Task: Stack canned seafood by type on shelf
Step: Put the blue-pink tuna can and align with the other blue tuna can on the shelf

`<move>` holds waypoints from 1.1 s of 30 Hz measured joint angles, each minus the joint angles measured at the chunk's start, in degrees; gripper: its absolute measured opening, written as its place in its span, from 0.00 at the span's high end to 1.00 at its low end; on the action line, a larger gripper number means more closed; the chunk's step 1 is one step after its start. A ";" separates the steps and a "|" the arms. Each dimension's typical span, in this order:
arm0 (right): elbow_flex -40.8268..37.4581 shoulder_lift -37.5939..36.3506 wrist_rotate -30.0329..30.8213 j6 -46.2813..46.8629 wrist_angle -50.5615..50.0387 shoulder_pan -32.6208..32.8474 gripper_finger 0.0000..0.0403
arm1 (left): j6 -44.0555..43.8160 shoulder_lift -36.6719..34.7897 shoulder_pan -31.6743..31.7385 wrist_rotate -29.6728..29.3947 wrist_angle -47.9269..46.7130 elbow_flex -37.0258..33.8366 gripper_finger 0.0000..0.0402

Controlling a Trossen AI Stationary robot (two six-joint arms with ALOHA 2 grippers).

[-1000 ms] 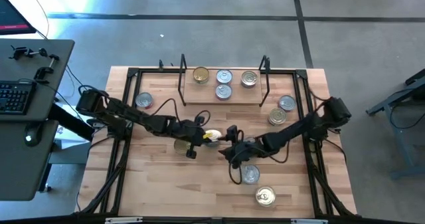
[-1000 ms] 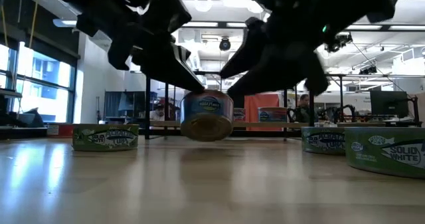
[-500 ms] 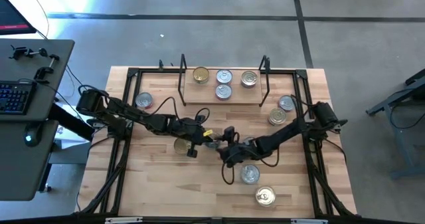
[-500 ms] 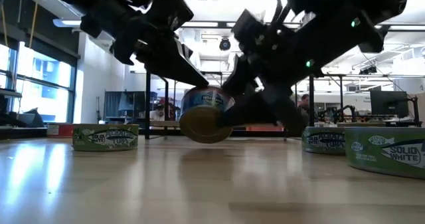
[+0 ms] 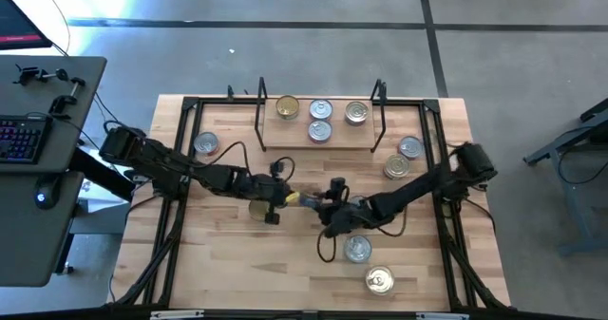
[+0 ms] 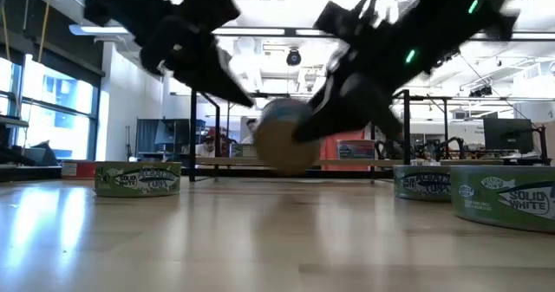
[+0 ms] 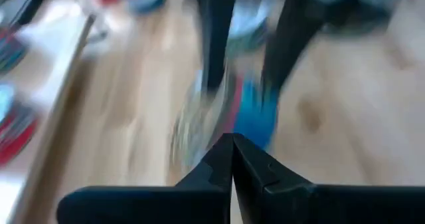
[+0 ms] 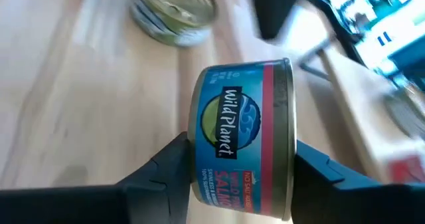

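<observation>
Right gripper [image 8: 242,177] clamped a Wild Planet salmon can [image 8: 242,141] on its side, held off the table [image 5: 228,272] at centre, short of the shelf [image 5: 319,147]. Left gripper [image 7: 232,161] fully closed and empty, just beside the can. Shelf carried four cans

Handed over: can [image 8: 242,141] was in the left gripper [image 7: 232,147], now sits between the right gripper [image 8: 242,164] fingers. Left gripper pulled back and shut.

overhead, table-level, two wrist close-ups — shared table [image 5: 237,263]
</observation>
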 joint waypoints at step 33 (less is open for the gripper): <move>7.06 -5.87 8.90 -2.88 -46.25 -24.08 0.59 | -19.66 -18.33 -18.66 -37.89 -9.79 -13.42 1.00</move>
